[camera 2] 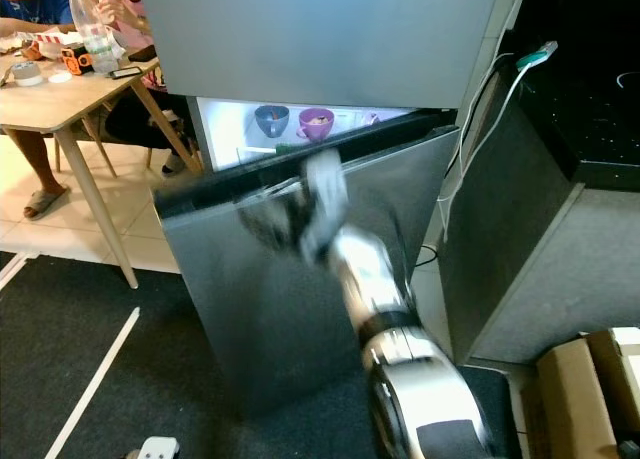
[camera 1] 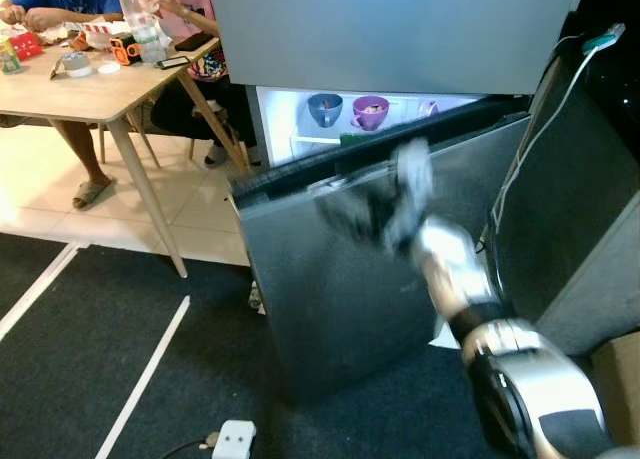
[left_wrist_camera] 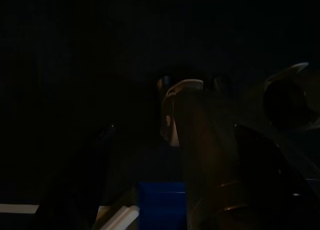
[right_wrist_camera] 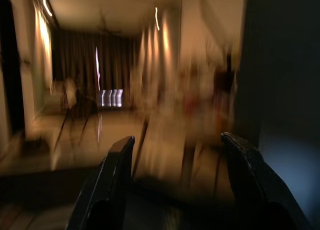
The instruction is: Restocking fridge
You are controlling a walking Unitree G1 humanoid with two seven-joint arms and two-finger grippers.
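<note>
One fridge door, ajar before us, meets our blurred right hand at its top edge; fingers apart, empty. We judge it heavy, stiff, best pushed by that edge.

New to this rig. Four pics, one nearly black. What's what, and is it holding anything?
It is a walking humanoid robot. The two wide pictures come from its head camera, looking down at a fridge whose lower door stands ajar. Its right arm reaches to the door's top edge, with the right gripper blurred by motion. Inside, a blue bowl and a purple bowl sit on a lit shelf. People sit at a wooden table nearby. The blurry picture looks along the right gripper: jaws open, nothing between them. The dark picture is the left wrist's, too dim to read.
</note>
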